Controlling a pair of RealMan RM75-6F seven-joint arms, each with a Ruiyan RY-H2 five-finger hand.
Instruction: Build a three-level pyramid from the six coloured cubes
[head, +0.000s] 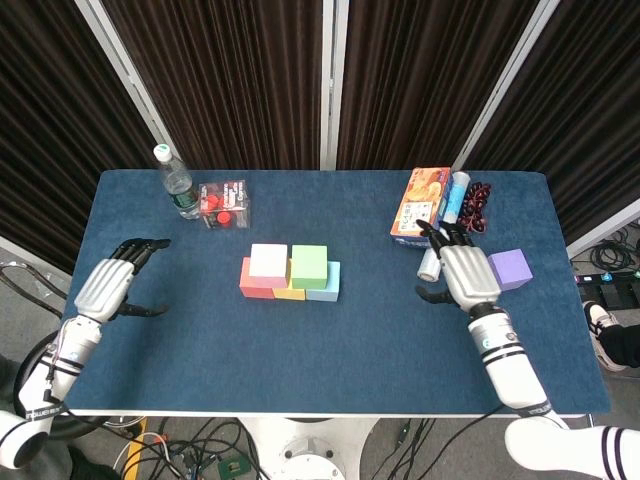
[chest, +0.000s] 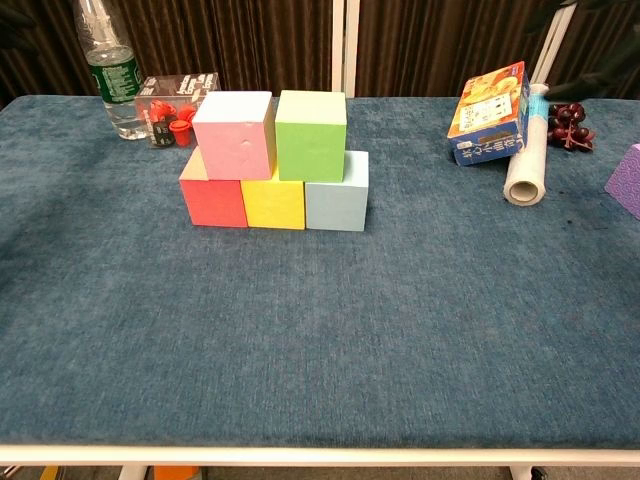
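Observation:
Five cubes are stacked mid-table. A red cube (chest: 213, 203), a yellow cube (chest: 274, 203) and a light blue cube (chest: 337, 200) form the bottom row. On them stand a pink cube (chest: 235, 135) and a green cube (chest: 311, 135), side by side. The purple cube (head: 510, 268) lies alone at the right, cut by the chest view's edge (chest: 628, 185). My right hand (head: 465, 275) hovers just left of the purple cube, fingers spread, holding nothing. My left hand (head: 110, 285) is open near the table's left edge, far from the stack.
A water bottle (head: 176, 183) and a clear box of red pieces (head: 225, 203) stand at the back left. A snack box (head: 421, 205), a white roll (head: 443, 235) and a dark red bunch (head: 474, 207) lie at the back right, just behind my right hand.

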